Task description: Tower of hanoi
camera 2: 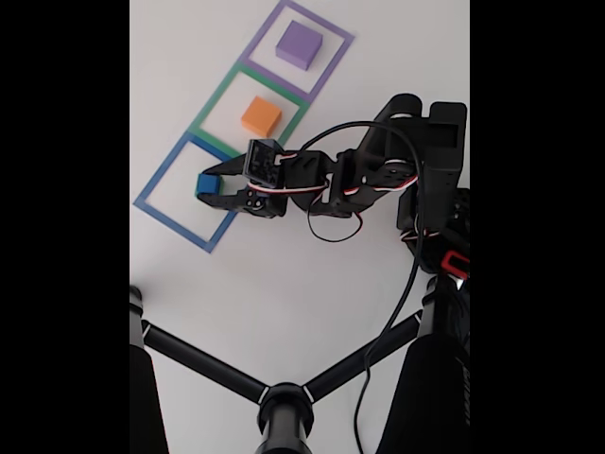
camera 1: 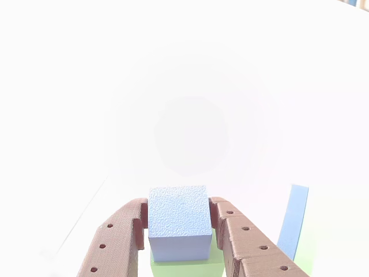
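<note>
A blue cube [camera 1: 177,222] sits between the brown fingers of my gripper [camera 1: 179,202], and both fingers press on its sides. In the fixed view the gripper [camera 2: 206,186] holds this blue cube [camera 2: 207,183] over the upper right part of the blue taped square [camera 2: 172,226]. An orange cube [camera 2: 261,116] lies inside the green taped square [camera 2: 216,95]. A purple cube [camera 2: 300,44] lies inside the purple taped square [camera 2: 262,33]. The three squares form a diagonal row on the white table.
The arm's black body and cables [camera 2: 416,180] stand to the right of the squares. Black tripod legs [camera 2: 203,364] cross the lower part of the table. A strip of blue tape [camera 1: 294,222] shows right of the fingers.
</note>
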### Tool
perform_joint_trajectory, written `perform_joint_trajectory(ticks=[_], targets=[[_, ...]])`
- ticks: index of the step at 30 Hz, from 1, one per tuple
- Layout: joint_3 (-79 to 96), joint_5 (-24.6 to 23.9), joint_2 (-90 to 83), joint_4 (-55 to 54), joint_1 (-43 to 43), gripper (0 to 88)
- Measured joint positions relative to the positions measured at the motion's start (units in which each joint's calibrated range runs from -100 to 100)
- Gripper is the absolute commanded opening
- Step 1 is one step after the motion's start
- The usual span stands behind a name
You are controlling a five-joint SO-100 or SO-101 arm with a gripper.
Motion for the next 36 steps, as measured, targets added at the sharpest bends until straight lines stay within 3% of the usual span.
perform_joint_trajectory(ticks=[24, 30, 36], targets=[[0.0, 0.0, -1.4, 1.9, -0.6, 4.8], [0.0, 0.0, -10.7, 12.3, -1.3, 4.6], [-3.6, 0.0, -24.2, 31.9, -1.1, 4.5]])
